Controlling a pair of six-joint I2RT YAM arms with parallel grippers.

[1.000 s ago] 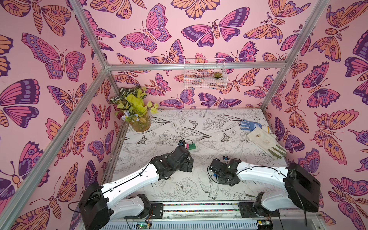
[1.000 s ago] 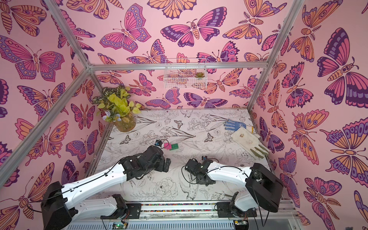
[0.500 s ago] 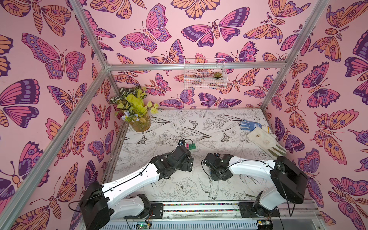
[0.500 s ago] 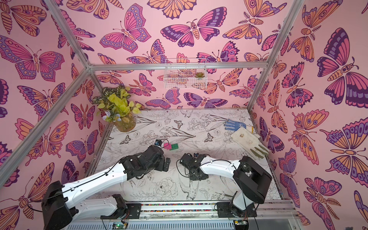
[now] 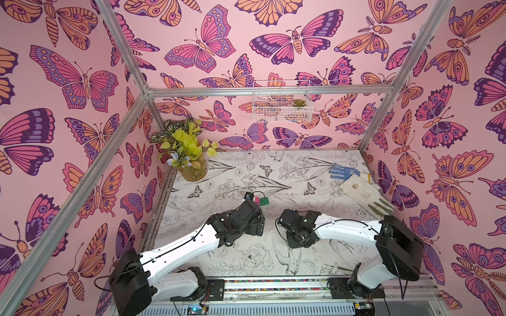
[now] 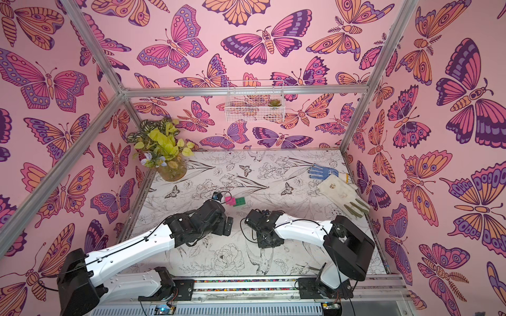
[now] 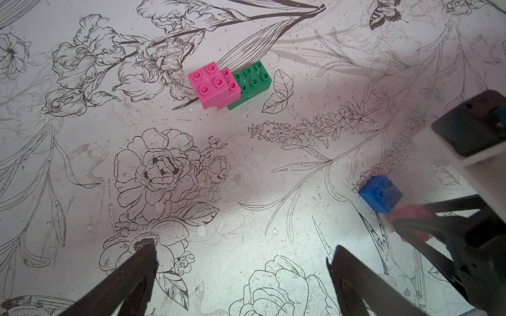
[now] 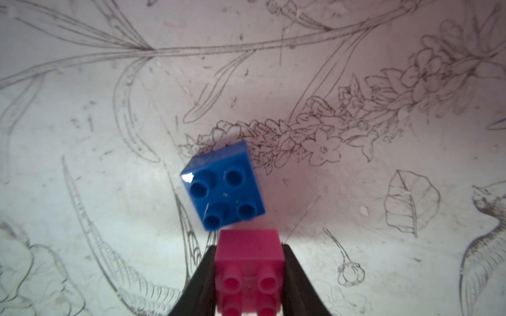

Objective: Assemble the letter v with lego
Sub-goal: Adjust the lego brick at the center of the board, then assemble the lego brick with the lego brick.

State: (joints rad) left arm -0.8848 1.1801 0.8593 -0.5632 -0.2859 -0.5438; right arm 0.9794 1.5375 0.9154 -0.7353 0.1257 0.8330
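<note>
Now right gripper (image 8: 249, 250) shifted inward, clenching pink brick (image 8: 247, 273) beside blue brick (image 8: 224, 188) (left gripper (image 7: 241, 257) splayed, empty).

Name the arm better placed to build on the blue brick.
Likely right: the right gripper is shut on a pink brick close beside the blue brick; the left gripper is open and empty.

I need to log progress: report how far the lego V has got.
Done: two pink bricks are joined with the green brick. In hand: the right gripper clamps a third pink brick. Remaining: add it and the loose blue brick; the left gripper is open and empty.
</note>
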